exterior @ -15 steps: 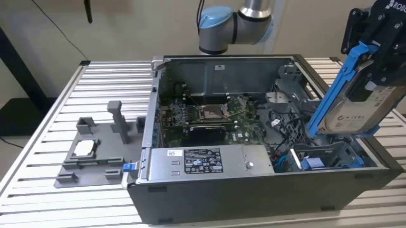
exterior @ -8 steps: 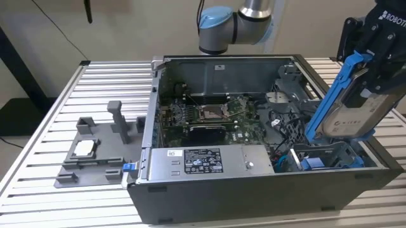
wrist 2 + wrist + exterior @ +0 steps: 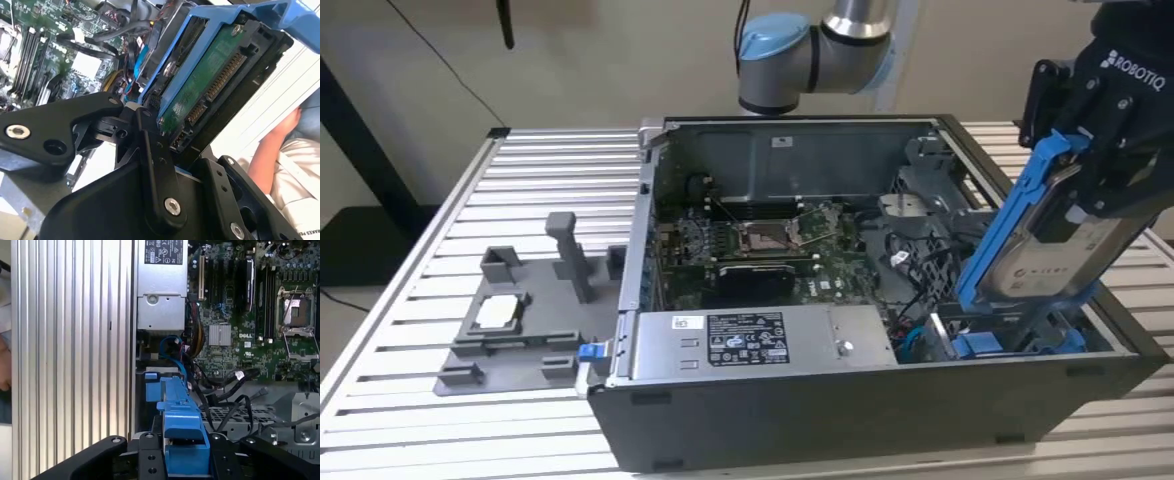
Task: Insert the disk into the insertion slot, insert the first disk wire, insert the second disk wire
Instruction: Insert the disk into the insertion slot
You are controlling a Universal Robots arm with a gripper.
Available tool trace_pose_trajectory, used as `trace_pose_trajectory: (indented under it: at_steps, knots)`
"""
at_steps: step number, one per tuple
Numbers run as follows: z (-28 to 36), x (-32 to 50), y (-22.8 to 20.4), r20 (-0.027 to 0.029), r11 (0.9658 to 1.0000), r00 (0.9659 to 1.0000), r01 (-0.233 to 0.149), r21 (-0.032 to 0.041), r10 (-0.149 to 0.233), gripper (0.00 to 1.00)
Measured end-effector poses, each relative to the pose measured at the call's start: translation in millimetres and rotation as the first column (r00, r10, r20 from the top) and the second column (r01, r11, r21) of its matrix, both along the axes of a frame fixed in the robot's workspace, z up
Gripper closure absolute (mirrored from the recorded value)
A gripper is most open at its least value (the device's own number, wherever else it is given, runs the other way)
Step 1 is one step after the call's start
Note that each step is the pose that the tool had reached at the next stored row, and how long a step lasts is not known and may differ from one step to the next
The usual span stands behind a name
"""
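My gripper (image 3: 1083, 198) is shut on the disk (image 3: 1047, 250), a silver-grey drive in a bright blue carrier. It holds the disk tilted, lower end down, over the open computer case at the exterior view's right. That lower end reaches the insertion slot (image 3: 994, 340), a dark cage with blue fittings. In the second wrist view the disk's green circuit board (image 3: 200, 85) and its connectors face the camera between the black fingers (image 3: 152, 150). The first wrist view looks along the blue carrier (image 3: 182, 435) toward the slot (image 3: 156, 385). A blue wire (image 3: 172, 347) and black wires (image 3: 225, 390) lie loose beside the cage.
The grey power-supply box (image 3: 761, 340) fills the case's front edge beside the slot. The motherboard (image 3: 767, 245) lies behind it. A grey fixture (image 3: 520, 320) sits on the slatted table (image 3: 400, 300). A person's arm (image 3: 272, 145) is on the near side of the case.
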State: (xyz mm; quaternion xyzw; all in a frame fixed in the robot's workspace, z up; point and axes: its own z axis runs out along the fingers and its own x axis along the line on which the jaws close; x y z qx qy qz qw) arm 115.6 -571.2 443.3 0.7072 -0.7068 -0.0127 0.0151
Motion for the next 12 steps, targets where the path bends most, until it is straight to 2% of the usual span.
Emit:
trace_pose_trajectory:
  at_steps: [12]
  knots:
    - [-21.3, 0.0, 0.0, 0.0008, 1.0, 1.0, 0.0, 0.0, 0.0, 0.67]
